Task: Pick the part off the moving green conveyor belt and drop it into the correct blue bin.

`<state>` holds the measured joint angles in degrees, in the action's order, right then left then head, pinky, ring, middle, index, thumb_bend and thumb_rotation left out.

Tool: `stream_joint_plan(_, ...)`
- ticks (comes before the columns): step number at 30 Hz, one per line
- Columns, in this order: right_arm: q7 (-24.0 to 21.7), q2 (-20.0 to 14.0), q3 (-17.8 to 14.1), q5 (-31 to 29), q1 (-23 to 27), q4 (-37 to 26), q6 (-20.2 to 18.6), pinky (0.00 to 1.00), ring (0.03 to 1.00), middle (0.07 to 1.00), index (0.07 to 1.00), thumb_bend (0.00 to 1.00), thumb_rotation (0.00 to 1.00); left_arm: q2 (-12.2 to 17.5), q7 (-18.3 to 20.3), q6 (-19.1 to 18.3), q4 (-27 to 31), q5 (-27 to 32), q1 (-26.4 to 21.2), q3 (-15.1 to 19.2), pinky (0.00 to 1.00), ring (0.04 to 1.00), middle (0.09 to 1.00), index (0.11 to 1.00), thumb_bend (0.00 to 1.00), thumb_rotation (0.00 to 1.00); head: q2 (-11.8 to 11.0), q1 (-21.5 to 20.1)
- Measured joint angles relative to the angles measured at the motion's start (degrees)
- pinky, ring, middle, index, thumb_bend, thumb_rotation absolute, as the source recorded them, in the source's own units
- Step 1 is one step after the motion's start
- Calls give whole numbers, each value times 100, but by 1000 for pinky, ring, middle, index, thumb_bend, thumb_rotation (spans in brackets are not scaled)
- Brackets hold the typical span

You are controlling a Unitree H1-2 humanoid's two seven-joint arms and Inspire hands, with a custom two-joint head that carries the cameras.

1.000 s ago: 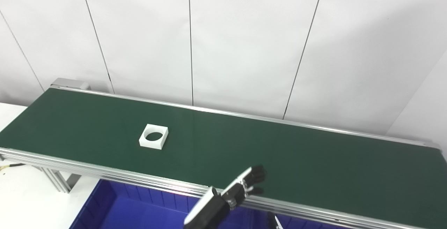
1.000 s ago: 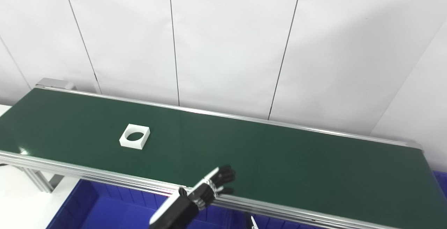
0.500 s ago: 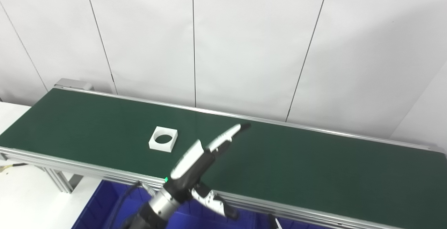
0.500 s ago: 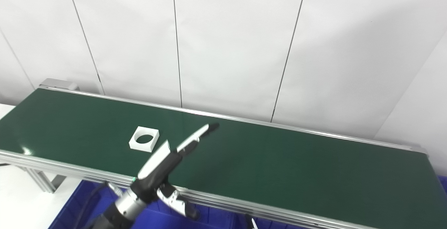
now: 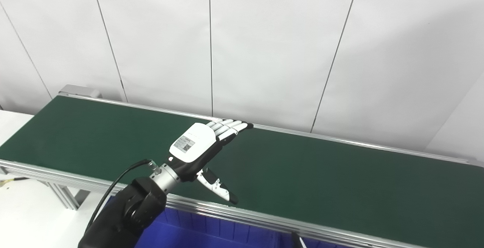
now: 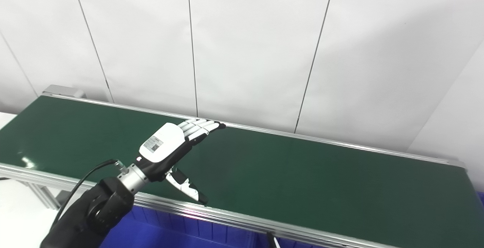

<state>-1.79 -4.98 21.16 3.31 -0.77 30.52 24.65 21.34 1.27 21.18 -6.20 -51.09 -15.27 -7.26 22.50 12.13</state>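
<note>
My left hand (image 5: pixel 194 148) hovers over the middle of the green conveyor belt (image 5: pixel 321 176), back side up. It is open, with its fingers (image 5: pixel 230 125) stretched flat toward the far rail and the thumb (image 5: pixel 217 187) spread down toward the near rail. Nothing is held in it. The white square part with the round hole does not show in either view; the hand covers the stretch of belt where it last lay. Only a tip of my right hand is in view, at the bottom edge.
A blue bin (image 5: pixel 211 236) sits below the belt's near aluminium rail (image 5: pixel 264 219). White wall panels stand right behind the far rail. A white table surface (image 5: pixel 22 210) lies at the lower left.
The left hand swung left over the belt and turned from edge-on to back-up, fingers flat. The white part, drifting right along the belt, is now hidden behind the hand.
</note>
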Motion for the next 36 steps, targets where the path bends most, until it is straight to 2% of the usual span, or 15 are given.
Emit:
stream_joint_plan(7, 67, -7, 18, 38, 44, 119, 7, 1000, 1000, 1000, 1000, 1000, 1000, 259, -202, -482, -956, -422, -445, -212, 926, 934, 939, 906, 1000, 634, -27, 62)
stream_joint_plan(18, 69, -41, 38, 36, 46, 122, 9, 1000, 1000, 1000, 1000, 1000, 1000, 286, -564, -1218, -2206, -464, -932, -569, 929, 931, 940, 921, 1000, 593, -44, 141)
stream_joint_plan(23, 113, -41, 67, 51, 52, 129, 9, 1000, 1000, 1000, 1000, 1000, 1000, 288, -571, -1311, -2641, -443, -1270, -824, 916, 929, 935, 930, 1000, 577, -53, 123)
stream_joint_plan(27, 141, -41, 92, 60, 53, 134, 10, 1000, 1000, 1000, 1000, 1000, 1000, 290, -546, -1381, -2928, -439, -1506, -1029, 895, 923, 928, 929, 1000, 539, -70, 123)
stream_joint_plan(30, 171, -35, 105, 60, 61, 156, 22, 1000, 1000, 1000, 1000, 1000, 1000, 290, -545, -1415, -3182, -435, -1660, -1151, 895, 920, 921, 922, 1000, 457, -70, 97)
stream_joint_plan(36, 188, -23, 125, 58, 61, 166, 27, 1000, 1000, 1000, 1000, 1000, 1000, 287, -544, -1505, -3268, -381, -1848, -1362, 906, 920, 914, 926, 1000, 322, -79, 62)
